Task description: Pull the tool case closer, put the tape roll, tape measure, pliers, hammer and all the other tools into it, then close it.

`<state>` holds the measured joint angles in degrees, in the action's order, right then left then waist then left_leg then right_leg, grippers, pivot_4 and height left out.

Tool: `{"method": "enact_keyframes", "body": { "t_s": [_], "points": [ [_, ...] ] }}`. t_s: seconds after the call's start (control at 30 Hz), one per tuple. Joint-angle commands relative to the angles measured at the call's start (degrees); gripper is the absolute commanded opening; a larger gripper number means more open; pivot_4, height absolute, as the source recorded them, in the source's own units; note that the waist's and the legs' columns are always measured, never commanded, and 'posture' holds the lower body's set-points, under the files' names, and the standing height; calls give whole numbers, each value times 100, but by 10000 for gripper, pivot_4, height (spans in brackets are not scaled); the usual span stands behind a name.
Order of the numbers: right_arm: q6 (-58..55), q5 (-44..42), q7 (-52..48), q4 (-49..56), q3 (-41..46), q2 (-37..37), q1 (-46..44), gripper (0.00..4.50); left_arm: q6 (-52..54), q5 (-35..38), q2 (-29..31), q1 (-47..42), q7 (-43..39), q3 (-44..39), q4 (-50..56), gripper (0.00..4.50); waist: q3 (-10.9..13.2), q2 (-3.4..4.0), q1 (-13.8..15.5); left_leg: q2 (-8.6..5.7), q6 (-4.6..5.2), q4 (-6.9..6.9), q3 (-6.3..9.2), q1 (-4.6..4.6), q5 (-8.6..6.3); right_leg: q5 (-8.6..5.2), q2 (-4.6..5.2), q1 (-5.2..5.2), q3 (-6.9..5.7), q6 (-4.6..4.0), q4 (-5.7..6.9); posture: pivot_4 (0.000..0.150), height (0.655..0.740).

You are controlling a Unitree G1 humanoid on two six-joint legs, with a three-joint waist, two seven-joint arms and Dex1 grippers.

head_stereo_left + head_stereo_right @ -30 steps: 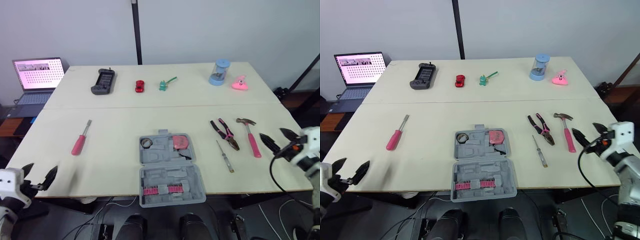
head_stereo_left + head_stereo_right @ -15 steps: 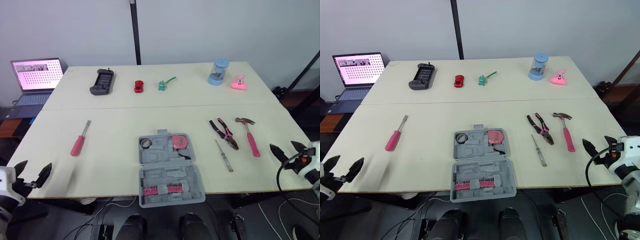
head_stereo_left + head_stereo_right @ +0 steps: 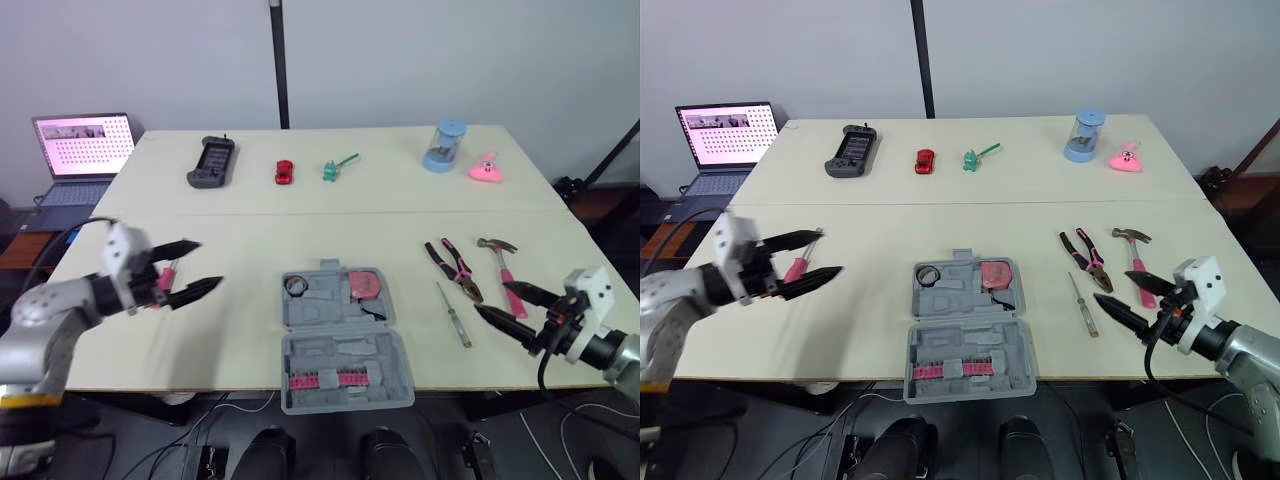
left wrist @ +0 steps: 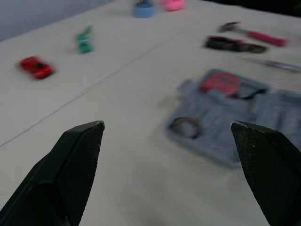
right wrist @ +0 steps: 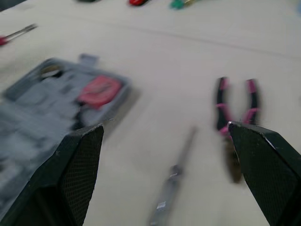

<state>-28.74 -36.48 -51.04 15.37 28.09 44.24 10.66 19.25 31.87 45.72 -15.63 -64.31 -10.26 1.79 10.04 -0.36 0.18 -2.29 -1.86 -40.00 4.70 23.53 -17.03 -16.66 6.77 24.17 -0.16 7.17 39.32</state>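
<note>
Case (image 3: 343, 338) lies between left fingers (image 3: 197, 291) and right fingers (image 3: 500, 321).

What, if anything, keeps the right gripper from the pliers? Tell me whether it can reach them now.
Probably yes. The right gripper is open and points toward the pliers, with bare table between them; the thin screwdriver and the hammer lie to either side, not across the way.

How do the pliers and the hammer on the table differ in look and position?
The pliers have two pink-and-black handles, spread apart; the hammer has one straight pink handle. The hammer lies to the robot's right of the pliers, nearer the right hand. Both lie flat on the table, outside the tool case.
</note>
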Motion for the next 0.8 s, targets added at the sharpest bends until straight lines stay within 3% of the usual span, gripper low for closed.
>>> {"method": "enact_keyframes", "body": {
  "t_s": [0.03,0.2,0.4,0.63,0.8],
  "points": [
    [-405,-265,290,1055,293,3,471,44511,396,136,119,-682,-479,452,237,45000,2,-4,8,0,0,0,3,1,0,0,-2,0,-1,0,1,1500,6753],
    [-725,-480,745,1919,438,-203,914,44511,629,116,43,-1279,-868,840,211,45000,2,-5,-66,1,1,1,1,-1,0,0,-6,-3,-1,1,0,1500,6753],
    [-722,-482,897,2136,546,-311,1214,44511,692,79,40,-1460,-1141,1057,249,45000,3,-6,-85,1,3,1,4,-1,-1,-1,-8,-5,-1,1,0,1500,6753],
    [-579,-277,1009,1883,486,-297,1168,44511,655,29,36,-1429,-1181,1099,330,45000,4,-9,-84,1,3,1,4,-1,-1,-1,-8,-6,-1,1,0,1500,6753],
    [-459,514,1629,1021,-118,-344,439,44511,960,209,129,-1256,-1109,998,820,45000,6,-14,-88,1,3,-2,3,-2,0,-1,-7,-8,-1,2,-2,1500,6753]
  ]
}}
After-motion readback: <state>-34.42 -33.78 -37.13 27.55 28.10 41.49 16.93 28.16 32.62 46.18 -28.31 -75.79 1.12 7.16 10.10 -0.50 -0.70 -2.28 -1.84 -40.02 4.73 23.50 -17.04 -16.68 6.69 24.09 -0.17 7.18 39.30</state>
